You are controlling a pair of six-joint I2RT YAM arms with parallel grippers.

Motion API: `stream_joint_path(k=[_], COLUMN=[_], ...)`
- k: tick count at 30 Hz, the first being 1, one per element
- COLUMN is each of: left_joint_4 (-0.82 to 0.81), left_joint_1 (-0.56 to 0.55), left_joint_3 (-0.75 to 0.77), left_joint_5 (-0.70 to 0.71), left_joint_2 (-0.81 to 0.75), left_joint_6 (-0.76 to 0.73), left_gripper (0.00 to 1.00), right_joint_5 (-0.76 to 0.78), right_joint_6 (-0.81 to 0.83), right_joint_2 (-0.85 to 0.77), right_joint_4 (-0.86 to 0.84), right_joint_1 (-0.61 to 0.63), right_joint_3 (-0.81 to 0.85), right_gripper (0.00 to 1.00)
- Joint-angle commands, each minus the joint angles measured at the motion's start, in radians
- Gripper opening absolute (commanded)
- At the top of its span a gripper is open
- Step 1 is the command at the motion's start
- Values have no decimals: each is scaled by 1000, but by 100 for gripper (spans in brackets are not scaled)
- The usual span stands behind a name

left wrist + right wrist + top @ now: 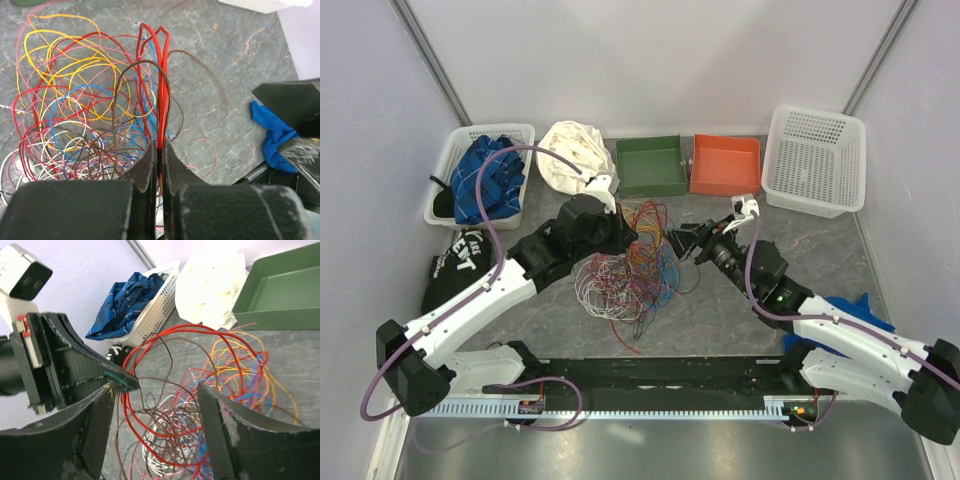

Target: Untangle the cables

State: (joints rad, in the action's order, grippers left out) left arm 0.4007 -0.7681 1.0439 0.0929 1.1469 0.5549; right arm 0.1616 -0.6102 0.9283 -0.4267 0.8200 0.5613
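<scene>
**Top view.** A tangle of thin, looping cables point(625, 275) in red, orange, yellow, blue and white is seen at the middle of the grey marbled table point(720, 310). Its longer axis runs from the far trays toward the near edge, and one red strand trails out at the near end. The left gripper point(628, 238) is set at the far left edge of the heap and the right gripper point(682, 240) at its far right edge, the two pointed at each other. How their jaws stand cannot be told from here. A green rectangular plastic tray point(652, 165) and an orange rectangular plastic tray point(725, 165) are placed just behind the cables.

**Left wrist view.** The left gripper point(160, 149) is shown pressed together on a red cable loop point(161, 85). The loop is drawn straight away from the fingertips as a narrow hairpin, and a brown wire point(145, 62) arcs beside it. The rest of the cables are spread to the left of the loop, flat on the table.

**Right wrist view.** The right gripper point(156, 390) is held wide apart, with nothing clamped. The cables are seen between and beyond its fingers; whether any strand touches them cannot be told. The red cable loop point(200, 326) is carried from the tip of the left gripper point(127, 382) in a broad arc to the right.
</scene>
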Motion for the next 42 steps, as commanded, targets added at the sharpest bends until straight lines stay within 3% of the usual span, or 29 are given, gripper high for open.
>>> stream_joint_path(k=[1,7,13,22,36,42], left_joint_4=[-69,-83,-108,-122,-122,-108], left_joint_1=[1,1,1,0,-2,-2], left_joint_3=[-13,-39,-70,-100,-153,-139], left_joint_5=[-35,-41,-54,-50,-48,45], left_joint_2=[-32,-56,-78,-99,-118,-131], left_joint_6=[-44,-49,-50,-58,-50,-36], left_gripper=[2,2,2,2,2,2], right_joint_5=[-28,-158,-284,-382,-399,-474], right_joint_6=[-75,-308,-604,-897,-942,-932], right_joint_2=[70,194,361,682,840,831], right_joint_4=[-151,-338,-710,-1112,-1247,-1273], right_joint_1=[-13,-90,-188,-202,-208,-206], right_joint_3=[60,17,-80,-37,107,51], right_gripper=[72,67,69,70,68,75])
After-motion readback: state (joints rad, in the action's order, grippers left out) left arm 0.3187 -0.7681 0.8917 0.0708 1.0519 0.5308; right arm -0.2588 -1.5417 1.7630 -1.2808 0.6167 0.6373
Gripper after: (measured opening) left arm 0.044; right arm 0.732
